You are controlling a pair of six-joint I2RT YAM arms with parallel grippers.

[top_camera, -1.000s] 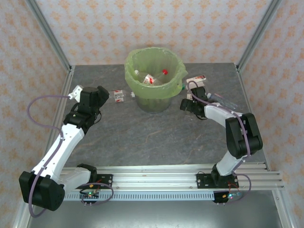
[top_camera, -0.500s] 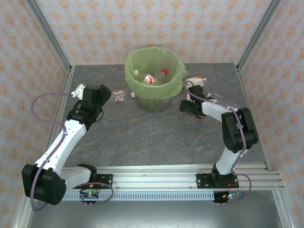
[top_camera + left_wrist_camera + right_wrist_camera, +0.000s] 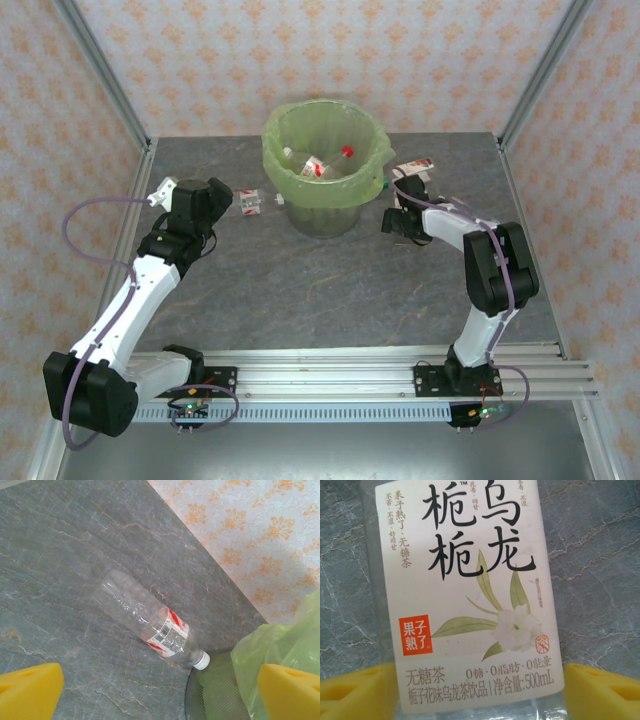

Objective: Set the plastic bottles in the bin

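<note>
bin (image 3: 272, 150): round grey bucket with a light-green liner, at the back centre of the table (image 3: 300, 285), between the two arms
bottles in bin (image 3: 318, 166): a few clear ones with red-and-white labels, one with a red cap, lying at the bottom of the liner
left gripper (image 3: 160, 696): released; yellow fingers (image 3: 29, 690) spread wide at the lower corners of the wrist view, nothing between them
clear bottle (image 3: 150, 625): on its side on the table ahead of the left gripper, red-and-white label, white cap pointing at the bin's base and just beside it
right gripper (image 3: 480, 695): aimed down at the table, jaws straddling the lower label of the tea bottle, one yellow finger (image 3: 605, 692) close against each side; can't tell whether it's clamped or only flanking
tea bottle (image 3: 470, 580): flat on the table, white label with black Chinese characters, a white flower and an orange-red square
white-labelled bottle (image 3: 413, 170): on the table just right of the bin, beyond the right wrist
</note>
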